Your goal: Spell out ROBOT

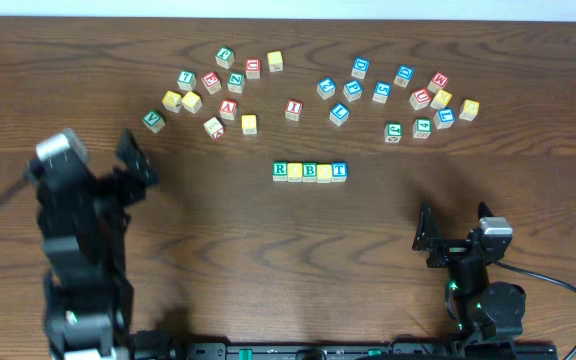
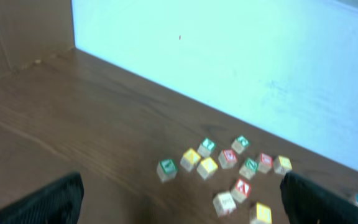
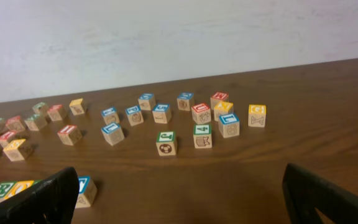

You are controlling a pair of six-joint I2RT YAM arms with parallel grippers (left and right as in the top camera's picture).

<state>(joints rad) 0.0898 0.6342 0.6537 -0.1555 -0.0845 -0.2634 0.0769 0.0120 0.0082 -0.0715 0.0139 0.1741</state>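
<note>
Five cubes stand in a touching row at the table's middle: green-framed R, a yellow-faced cube, green-framed B, a second yellow-faced cube and blue-framed T. My left gripper is far to the left of the row, open and empty; its view is blurred and shows only loose cubes. My right gripper is low on the right, open and empty. In the right wrist view the T sits by the left finger, with the middle of the row partly hidden.
Loose letter cubes lie in two clusters along the back, one at the left and one at the right. Nearest the row are a yellow cube and a red-lettered cube. A black cable trails from the right arm.
</note>
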